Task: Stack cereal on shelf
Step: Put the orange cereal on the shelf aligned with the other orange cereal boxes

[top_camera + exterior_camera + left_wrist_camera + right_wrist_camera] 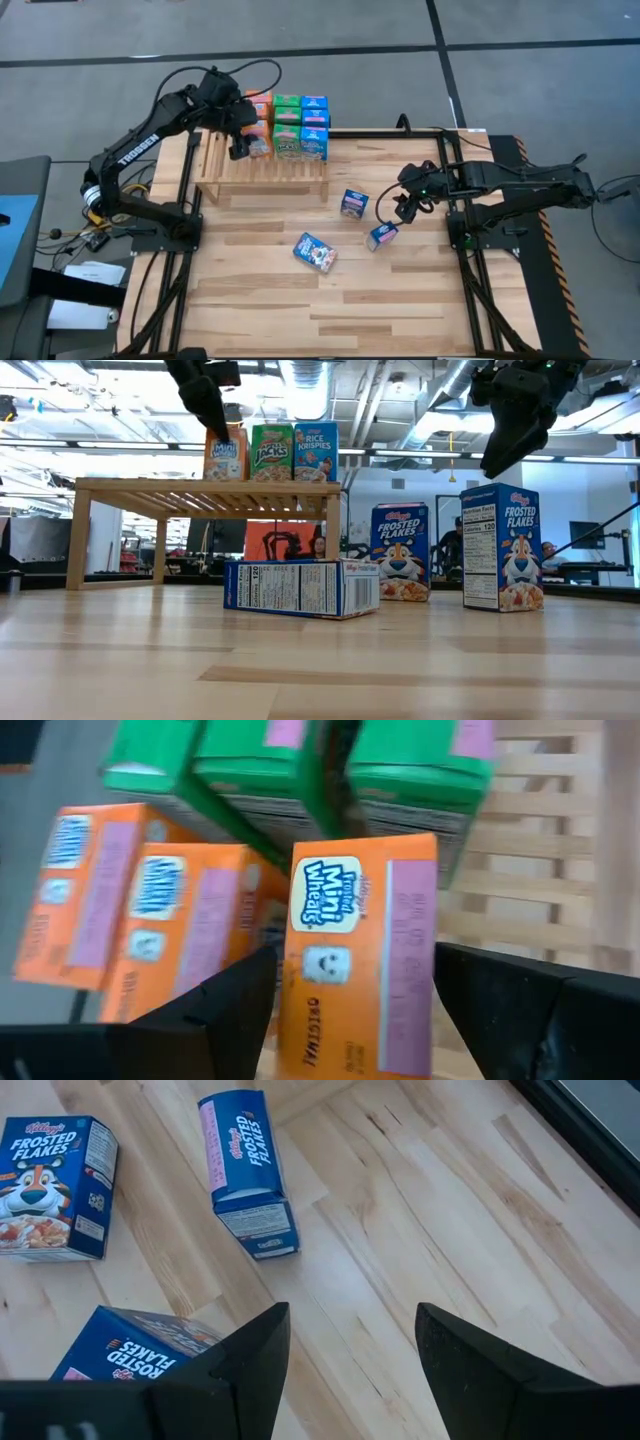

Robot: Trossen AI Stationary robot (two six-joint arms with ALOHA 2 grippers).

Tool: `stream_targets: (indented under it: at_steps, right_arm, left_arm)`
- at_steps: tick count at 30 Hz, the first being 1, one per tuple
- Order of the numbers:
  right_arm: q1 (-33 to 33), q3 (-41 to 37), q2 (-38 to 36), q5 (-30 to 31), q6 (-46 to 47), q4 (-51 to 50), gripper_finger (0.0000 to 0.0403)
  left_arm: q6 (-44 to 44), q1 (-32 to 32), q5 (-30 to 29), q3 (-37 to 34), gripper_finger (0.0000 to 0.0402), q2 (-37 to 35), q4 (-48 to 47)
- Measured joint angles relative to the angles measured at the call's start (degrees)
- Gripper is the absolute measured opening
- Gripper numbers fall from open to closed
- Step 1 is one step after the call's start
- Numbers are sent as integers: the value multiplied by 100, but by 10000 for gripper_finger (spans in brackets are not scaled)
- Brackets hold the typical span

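Observation:
The shelf (262, 170) stands at the table's far left and carries upright cereal boxes in orange (260, 108), green (288, 125) and blue (314, 125). My left gripper (355, 990) is open above the shelf's left part. Its fingers stand on either side of the front orange Mini Wheats box (360, 950), which rests upright on the slats (225, 455). My right gripper (403, 207) hangs open over the table's right part with nothing between its fingers (350, 1350). Three blue Frosted Flakes boxes are on the table: (353, 203), (383, 236) and one lying flat (315, 252). My left gripper comes at the front orange box slanting down from the near left, one finger beside each of its side edges. A thin gap shows at one finger (240, 1005). Whether the other finger (490, 995) touches the box's edge (430, 940) I cannot tell.
The shelf's near slats (270, 178) and its right part in the left wrist view (540, 870) are bare. Bare planks lie near the table's front edge (330, 310). The room behind shows desks and screens in the low view.

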Motion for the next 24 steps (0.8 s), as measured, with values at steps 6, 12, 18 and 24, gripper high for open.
stream_targets:
  at_steps: [6, 12, 18, 24]
  right_arm:
    - [0, 0, 0, 0, 0, 0, 240]
    - [0, 0, 0, 0, -3, 0, 240]
    - [0, 0, 1, 0, -39, 0, 240]
    - [-2, 0, 0, 0, -42, 0, 240]
  left_arm:
    - [-70, -2, -196, 75, 257, -28, 18]
    - [-273, -2, -105, 463, 257, -37, 26]
    - [-413, -17, -258, 1027, 257, -39, -74]
    - [-523, -168, -923, 1794, 246, -61, -883]
